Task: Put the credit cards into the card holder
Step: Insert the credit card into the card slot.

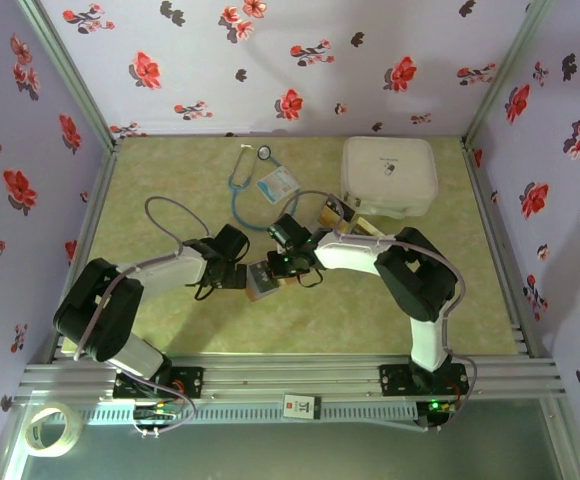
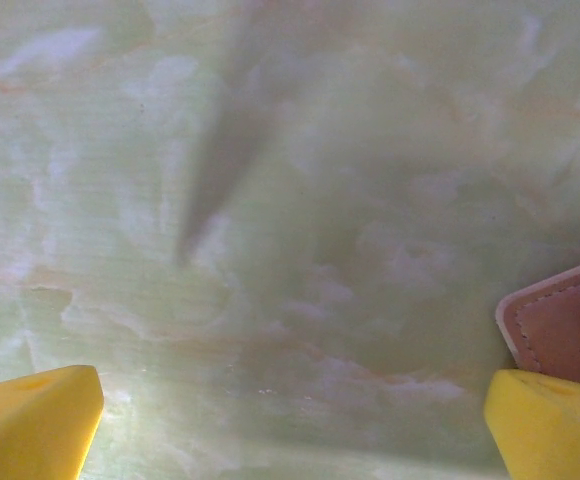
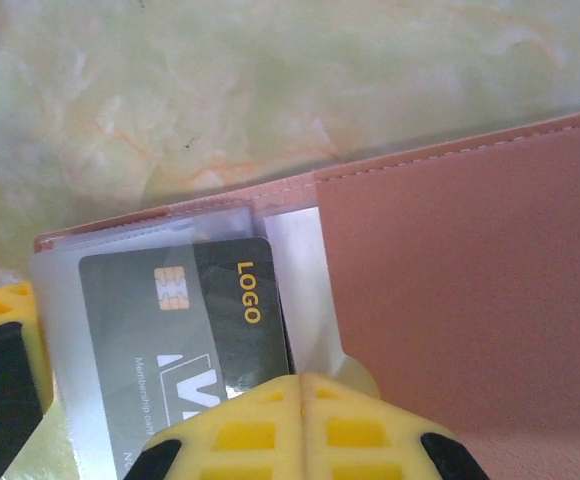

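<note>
**K:** Yellow fingertips of the right claw (image 3: 305, 420) sit closest to the lens, pressed tip to tip with no gap. Can't tell if anything is pinched between them.

**M:** What's under them?

**K:** One card holder (image 3: 450, 300), lying open on the table (image 3: 270, 90). It has a tan-pink leather look and a stitched edge. One clear pocket (image 3: 60, 290) shows on its left side in that view.

**M:** Any cards in it?

**K:** One card (image 3: 190, 310), only partly inside the pocket. Dark face, gold chip, yellow "LOGO". The white lettering is partly hidden by the fingertips.

**M:** Left claw?

**K:** Left claw (image 2: 290, 430) is spread wide and holding nothing. One yellow finger sits in each lower corner of its own view, over bare table. The right-hand finger is just beside a corner of the holder.

**M:** Overhead count?

**K:** Two arms, both claws meeting mid-table at the holder.
- Loose cards (image 1: 335, 212): yellow and black, just in front of the white case. Looks like two or three, too small to count exactly.
- One white case (image 1: 390, 177) at the back right.
- One stethoscope (image 1: 236, 190).
- One blue-white badge (image 1: 278, 184), beside the stethoscope tubing.
- One tape roll (image 1: 50, 428), off the table at the near left.
</note>
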